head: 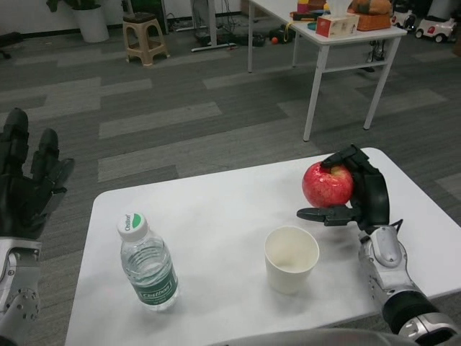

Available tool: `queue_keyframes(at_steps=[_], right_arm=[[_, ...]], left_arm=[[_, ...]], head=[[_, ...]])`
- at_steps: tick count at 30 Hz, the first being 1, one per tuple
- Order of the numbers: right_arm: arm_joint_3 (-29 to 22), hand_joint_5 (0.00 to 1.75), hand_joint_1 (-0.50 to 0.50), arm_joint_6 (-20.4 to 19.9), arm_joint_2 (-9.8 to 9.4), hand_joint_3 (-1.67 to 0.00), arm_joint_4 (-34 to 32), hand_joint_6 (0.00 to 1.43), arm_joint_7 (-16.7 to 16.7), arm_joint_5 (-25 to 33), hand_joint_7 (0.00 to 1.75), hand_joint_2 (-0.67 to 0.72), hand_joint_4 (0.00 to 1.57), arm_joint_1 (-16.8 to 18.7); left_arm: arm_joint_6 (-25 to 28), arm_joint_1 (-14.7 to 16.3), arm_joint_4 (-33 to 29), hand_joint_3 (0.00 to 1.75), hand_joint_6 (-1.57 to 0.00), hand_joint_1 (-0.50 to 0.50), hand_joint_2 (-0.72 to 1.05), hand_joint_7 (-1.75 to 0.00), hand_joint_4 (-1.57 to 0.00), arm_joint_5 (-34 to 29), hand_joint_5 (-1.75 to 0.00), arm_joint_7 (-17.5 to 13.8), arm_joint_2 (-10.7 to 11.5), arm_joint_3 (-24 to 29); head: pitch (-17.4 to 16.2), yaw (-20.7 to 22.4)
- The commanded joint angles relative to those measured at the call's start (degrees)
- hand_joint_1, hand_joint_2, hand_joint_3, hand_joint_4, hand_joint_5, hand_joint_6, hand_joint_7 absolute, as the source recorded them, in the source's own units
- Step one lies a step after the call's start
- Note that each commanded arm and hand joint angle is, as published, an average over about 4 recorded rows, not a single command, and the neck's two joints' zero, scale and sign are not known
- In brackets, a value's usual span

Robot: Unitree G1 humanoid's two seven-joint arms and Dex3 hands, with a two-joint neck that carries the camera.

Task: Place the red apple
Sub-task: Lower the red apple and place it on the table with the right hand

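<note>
My right hand (364,194) holds the red apple (328,185) in the air above the white table (223,216), on its right side. The apple hangs just up and to the right of a white paper cup (291,258), which stands upright and looks empty. My left hand (25,184) is raised off the table's left edge, fingers spread, holding nothing.
A clear water bottle (148,265) with a white and green cap stands near the table's front left. Beyond lies grey carpet, with a second white table (338,36) carrying boxes and toys at the back right and a stool (144,32) at the back left.
</note>
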Motion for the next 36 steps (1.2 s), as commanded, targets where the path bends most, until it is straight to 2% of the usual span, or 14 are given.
queue_keyframes(at_steps=[1, 4, 7, 12, 18, 21, 23, 25, 27, 30, 33, 36], right_arm=[[-1.92, 1.62, 0.25, -0.02, 0.81, -0.24, 1.20, 0.97, -0.17, -0.05, 1.54, -0.29, 0.51, 1.17], [-3.40, 1.65, 0.25, -0.02, 1.14, -0.24, 2.46, 0.97, -0.17, -0.20, 1.54, -0.29, 0.51, 1.92], [-4.69, 1.58, 0.25, -0.02, 1.56, -0.24, 4.08, 0.97, -0.17, -0.29, 1.54, -0.29, 0.51, 2.40], [-5.99, 1.58, 0.25, -0.09, 2.15, -0.24, 6.89, 0.96, -0.12, -0.40, 1.54, -0.29, 0.51, 2.77], [-7.18, 1.55, 0.25, -0.20, 2.79, -0.24, 9.75, 0.81, -0.01, -0.55, 1.61, -0.29, 0.46, 3.06], [-7.66, 1.55, 0.25, -0.13, 2.90, -0.28, 10.72, 0.64, 0.27, -0.58, 1.66, -0.34, 0.29, 3.26], [-7.79, 1.45, 0.23, -0.06, 2.90, -0.32, 10.94, 0.46, 0.54, -0.64, 1.68, -0.38, 0.14, 3.37], [-7.97, 1.24, 0.17, -0.02, 2.90, -0.40, 11.29, 0.24, 0.71, -0.69, 1.66, -0.45, 0.04, 3.50], [-8.21, 1.04, 0.11, -0.02, 2.96, -0.50, 11.64, 0.10, 0.74, -0.62, 1.61, -0.48, 0.03, 3.63], [-8.45, 0.70, 0.03, -0.02, 3.12, -0.59, 11.90, 0.01, 0.85, -0.55, 1.41, -0.48, 0.01, 3.72], [-8.49, 0.53, -0.02, -0.02, 3.25, -0.71, 12.01, 0.00, 1.09, -0.55, 1.27, -0.48, 0.00, 3.72], [-8.49, 0.32, -0.09, -0.02, 3.43, -0.79, 12.04, 0.00, 1.42, -0.55, 1.03, -0.48, 0.00, 3.72]], left_arm=[[0.03, 0.42, -0.23, 0.00, 0.00, -0.48, 1.05, 0.00, 0.00, -0.48, 0.00, 0.23, 0.29, 0.16], [0.03, 0.49, -0.16, 0.00, 0.00, -0.47, 1.05, 0.00, 0.00, -0.48, 0.00, 0.23, 0.29, 0.07], [0.03, 0.49, -0.10, 0.00, 0.00, -0.47, 1.05, 0.00, 0.00, -0.48, 0.00, 0.23, 0.29, 0.07], [0.03, 0.49, 0.08, 0.00, 0.00, -0.47, 1.05, 0.00, 0.00, -0.48, 0.00, 0.21, 0.16, -0.10], [0.03, 0.49, 0.14, 0.00, 0.00, -0.48, 1.05, 0.00, 0.00, -0.48, 0.00, 0.14, 0.11, -0.28], [0.03, 0.49, 0.14, 0.00, 0.00, -0.48, 1.05, 0.00, 0.00, -0.48, 0.00, 0.14, 0.11, -0.28], [0.03, 0.49, 0.14, 0.00, 0.00, -0.48, 1.05, 0.00, 0.00, -0.48, 0.00, 0.14, 0.11, -0.23], [-0.01, 0.49, 0.14, 0.00, 0.00, -0.48, 1.05, 0.00, 0.00, -0.44, 0.00, 0.14, 0.11, -0.15], [-0.05, 0.51, 0.14, 0.00, 0.00, -0.48, 1.05, 0.00, 0.00, -0.41, 0.00, 0.14, 0.07, -0.06], [-0.05, 0.58, 0.14, 0.00, 0.00, -0.48, 1.05, 0.00, 0.00, -0.44, 0.00, 0.14, 0.07, -0.06], [-0.05, 0.58, 0.14, 0.00, 0.00, -0.48, 1.05, 0.00, 0.00, -0.41, 0.00, 0.14, 0.05, -0.04], [-0.05, 0.58, 0.14, 0.00, 0.00, -0.48, 1.05, 0.00, 0.00, -0.39, 0.00, 0.14, 0.03, 0.03]], head=[[0.12, -1.77], [0.36, -3.02], [0.54, -4.13], [1.04, -5.66], [1.13, -6.57], [1.18, -6.89], [1.26, -7.21], [1.28, -7.60], [1.29, -7.63], [1.54, -7.73], [1.67, -8.04], [1.69, -8.31]])
